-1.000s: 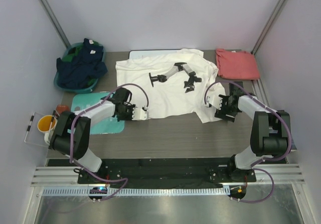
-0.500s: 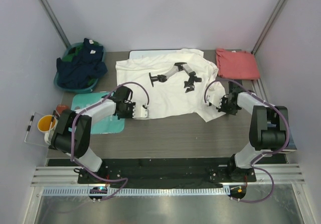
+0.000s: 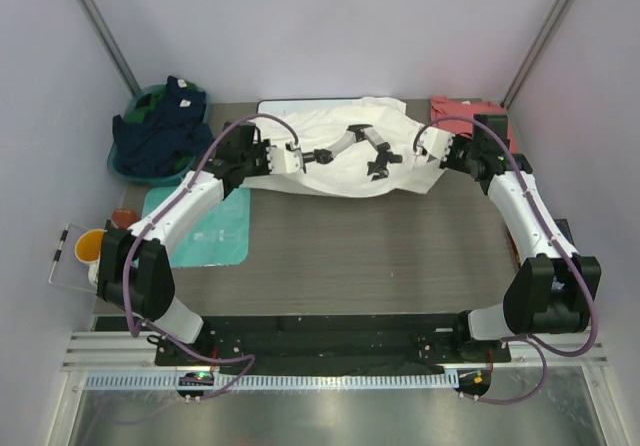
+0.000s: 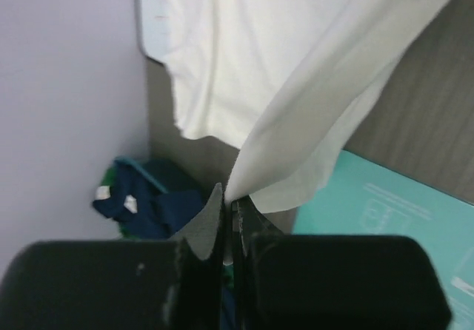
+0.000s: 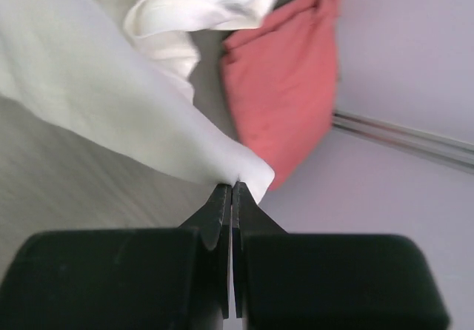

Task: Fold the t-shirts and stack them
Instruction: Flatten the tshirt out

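the left gripper (image 4: 227, 200) is pinched tight on one edge of the cream-white t-shirt (image 3: 340, 166), its jaws together with the cloth rising out from between them. the right gripper (image 5: 233, 189) is clamped the same way on the opposite edge, a fold of fabric bulging at its tips. the shirt hangs bunched across the far middle of the table (image 3: 380, 256) (black-and-grey print facing up), held between the two arms. the salmon-red t-shirt (image 5: 285, 78) lies folded in the far right corner, just beside the right gripper. a teal board (image 3: 215, 231) lies on the left.
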`<state>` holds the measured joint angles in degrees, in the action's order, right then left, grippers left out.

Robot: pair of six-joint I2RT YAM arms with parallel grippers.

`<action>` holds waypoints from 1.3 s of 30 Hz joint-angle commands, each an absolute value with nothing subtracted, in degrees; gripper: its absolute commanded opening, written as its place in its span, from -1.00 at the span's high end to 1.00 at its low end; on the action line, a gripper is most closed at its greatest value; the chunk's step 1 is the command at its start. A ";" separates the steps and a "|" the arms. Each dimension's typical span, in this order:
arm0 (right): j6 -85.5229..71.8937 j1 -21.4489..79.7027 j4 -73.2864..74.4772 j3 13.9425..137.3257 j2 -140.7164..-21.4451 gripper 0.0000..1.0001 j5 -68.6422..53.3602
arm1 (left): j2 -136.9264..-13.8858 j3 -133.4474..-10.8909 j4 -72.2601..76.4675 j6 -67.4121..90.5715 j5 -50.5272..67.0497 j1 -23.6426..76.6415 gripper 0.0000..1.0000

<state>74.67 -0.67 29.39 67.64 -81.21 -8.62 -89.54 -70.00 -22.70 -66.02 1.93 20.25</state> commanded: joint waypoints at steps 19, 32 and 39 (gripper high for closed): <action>68.56 3.25 -4.92 77.44 -61.72 0.97 1.41 | -62.42 -73.13 4.65 -74.70 -12.22 24.69 1.00; 68.99 3.69 -8.96 87.00 -58.00 0.98 0.88 | -53.44 -75.57 10.98 -84.72 -6.33 25.93 1.00; 70.31 3.69 -11.77 89.75 -63.18 0.98 1.50 | -57.48 -78.58 7.83 -84.64 -9.06 25.05 1.00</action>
<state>69.30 3.66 -6.09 89.12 -61.04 0.56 -55.99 -76.09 6.00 -83.48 -7.51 25.87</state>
